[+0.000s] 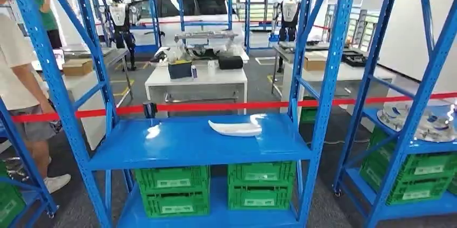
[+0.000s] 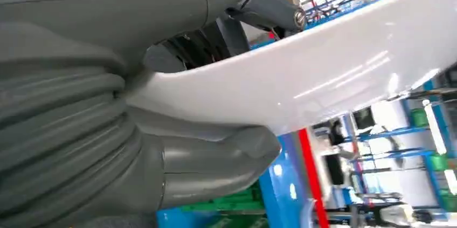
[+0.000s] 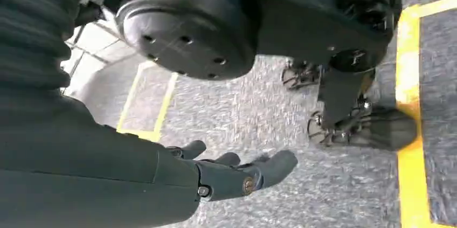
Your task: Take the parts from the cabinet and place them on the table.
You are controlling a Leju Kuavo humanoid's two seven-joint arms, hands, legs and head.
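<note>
A long white curved part [image 1: 235, 128] lies on the blue cabinet shelf [image 1: 178, 147], right of the shelf's middle. In the left wrist view my left hand [image 2: 108, 147] grips another glossy white part [image 2: 323, 71], with the thick grey thumb [image 2: 226, 155] on one side of it and the darker fingers [image 2: 269, 9] on the other. My right hand [image 3: 237, 177] hangs over the grey floor with its fingers loosely stretched out and nothing in them.
Blue uprights [image 1: 329, 77] frame the shelf, and a red tape [image 1: 215, 106] runs behind it. Green crates [image 1: 215, 190] fill the level below. A person [image 1: 19, 77] stands at the left. A white table [image 1: 196, 80] stands beyond the tape. The right rack [image 1: 426, 125] holds more parts.
</note>
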